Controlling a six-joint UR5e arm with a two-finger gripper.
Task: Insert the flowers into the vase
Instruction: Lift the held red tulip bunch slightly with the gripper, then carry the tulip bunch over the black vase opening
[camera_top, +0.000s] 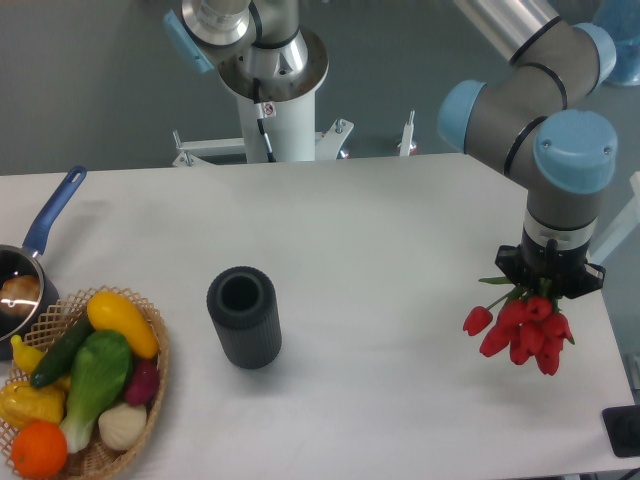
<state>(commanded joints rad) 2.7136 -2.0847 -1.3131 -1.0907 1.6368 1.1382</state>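
Observation:
The flowers (525, 330), a bunch of red tulips with a few green leaves, are at the right side of the table, their heads pointing toward the front edge. Their stems run up into my gripper (546, 286), which stands straight above them and looks shut on the stems; the black wrist hides the fingers themselves. The vase (243, 317), a dark ribbed cylinder with a round open mouth, stands upright left of the table's middle, well apart from the gripper and the bunch.
A wicker basket (155, 375) holding several toy fruits and vegetables sits at the front left. A blue-handled saucepan (45, 225) lies behind it at the left edge. The robot base (275, 75) stands at the back. A dark object (625, 432) is at the front right corner.

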